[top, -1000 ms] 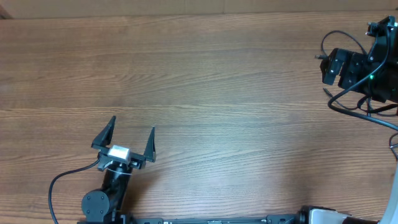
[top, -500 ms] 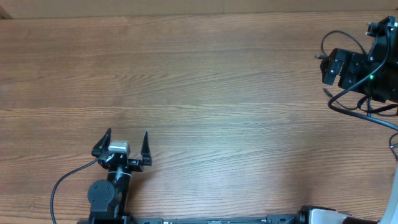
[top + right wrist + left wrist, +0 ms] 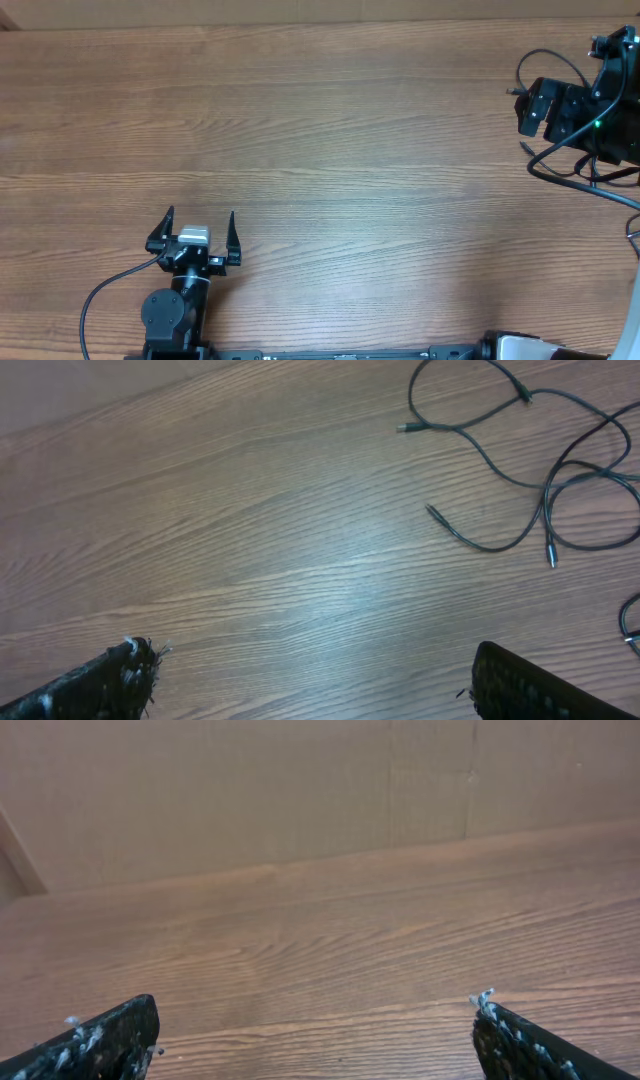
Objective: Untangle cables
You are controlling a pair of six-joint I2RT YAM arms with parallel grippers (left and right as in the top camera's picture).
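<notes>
A bare wooden surface (image 3: 320,120) with two robot arms. The left gripper (image 3: 200,213) sits near the front edge toward the left corner, its fingers spread wide and holding nothing. The right gripper (image 3: 308,650) hangs by the right edge near the far corner, its fingers also parted and empty.

The cables (image 3: 546,510) are thin black cords with small plugs. They lie in loose, crossing loops on the surface ahead of the right gripper, apart from its fingers.

The untangling looks not yet begun – both arms are standing still. The next move likely calls for the right fingers to reach one strand near a free plug end and draw it clear of the loops. No container is in view.
</notes>
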